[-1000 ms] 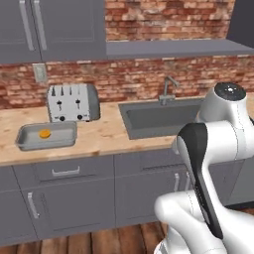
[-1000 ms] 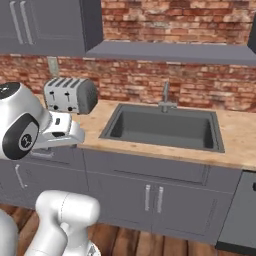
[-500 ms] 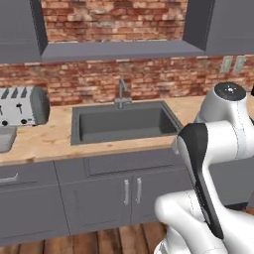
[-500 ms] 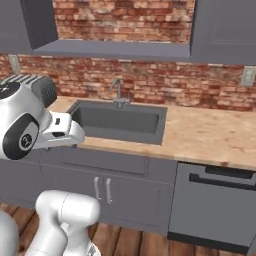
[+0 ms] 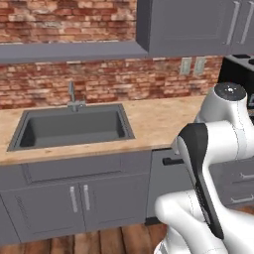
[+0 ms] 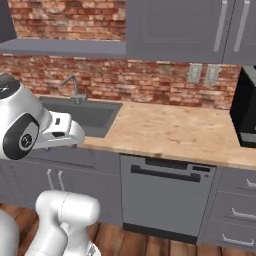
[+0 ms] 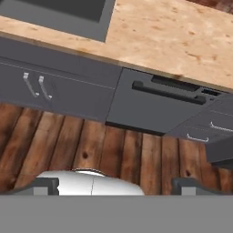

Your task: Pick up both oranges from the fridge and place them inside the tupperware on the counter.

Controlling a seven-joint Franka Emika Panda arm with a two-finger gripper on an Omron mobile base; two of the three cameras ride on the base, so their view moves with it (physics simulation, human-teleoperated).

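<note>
The oranges, the fridge and the tupperware are out of view. The light tan wood-grain counter (image 5: 158, 119) (image 6: 165, 130) runs across in front of me over grey cabinets. My arm is folded close to the base, with the hand (image 6: 62, 132) held in front of the cabinets left of the dishwasher. In the hand view my gripper (image 7: 116, 185) is open, its two dark fingertips (image 7: 45, 184) far apart with nothing between them. It looks down at the wooden floor (image 7: 91, 145) and the counter's front edge (image 7: 173, 36).
A dark sink (image 5: 72, 126) (image 6: 92, 112) with a faucet (image 5: 73, 96) is set into the counter at the left. A grey dishwasher (image 6: 165, 195) (image 7: 154, 104) stands under the counter. A black appliance (image 6: 245, 110) is at the far right, with drawers (image 6: 235, 205) below.
The whole scene has slid left in both base views, so the base has driven right. The toaster and the grey tray holding an orange have left the picture. The arm's pose is unchanged.
</note>
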